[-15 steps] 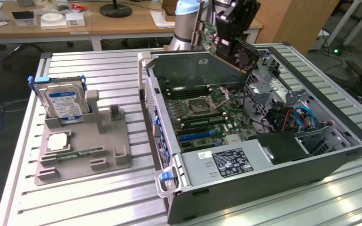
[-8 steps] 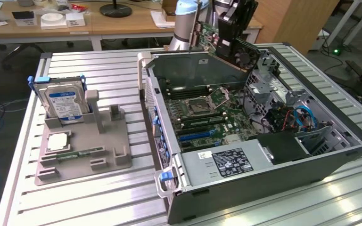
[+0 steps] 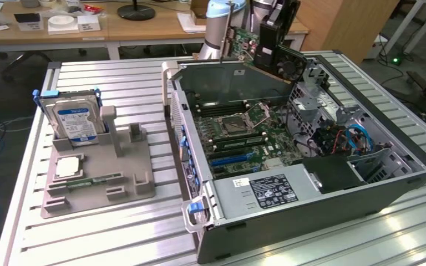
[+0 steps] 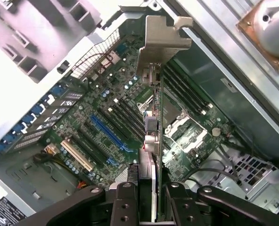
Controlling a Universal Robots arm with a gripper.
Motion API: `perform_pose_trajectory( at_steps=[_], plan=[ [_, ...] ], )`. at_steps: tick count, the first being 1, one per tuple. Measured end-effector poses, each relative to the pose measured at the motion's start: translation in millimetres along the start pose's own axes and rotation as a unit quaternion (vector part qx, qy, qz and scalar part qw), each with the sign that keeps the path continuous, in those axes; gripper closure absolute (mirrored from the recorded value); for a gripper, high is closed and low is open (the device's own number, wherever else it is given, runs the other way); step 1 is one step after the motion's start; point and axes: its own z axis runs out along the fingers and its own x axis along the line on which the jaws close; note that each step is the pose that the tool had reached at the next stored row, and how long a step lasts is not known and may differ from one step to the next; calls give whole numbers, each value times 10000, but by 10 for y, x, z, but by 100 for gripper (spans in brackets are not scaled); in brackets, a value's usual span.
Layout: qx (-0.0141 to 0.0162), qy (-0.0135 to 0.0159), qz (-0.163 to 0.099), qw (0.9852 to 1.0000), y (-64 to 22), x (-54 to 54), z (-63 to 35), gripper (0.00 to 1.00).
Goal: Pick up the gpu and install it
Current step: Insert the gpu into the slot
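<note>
**GPU held above the open case**

Your gripper (image 4: 146, 190) has its jaws pinching the gpu (image 4: 151, 127) by its upper edge. The card hangs edge-down over the motherboard (image 4: 102, 108) inside the case (image 3: 390, 183), bracket toward the slotted rear wall, likely to line up with a slot.

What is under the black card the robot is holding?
Below the thin black gpu card with its pale metal bracket, clamped in the gripper, lies the green motherboard with a long blue slot. The strip of board directly behind the card's edge is hidden.
</note>
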Motion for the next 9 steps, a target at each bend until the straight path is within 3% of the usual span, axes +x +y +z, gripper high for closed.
perform_pose_trajectory(
  at_steps=[5, 9],
  plan=[
    [-9, 7, -373, 9993, 0, 0, 1, 73],
    [-17, 13, -707, 9975, 0, 0, 2, 73]
  ],
)
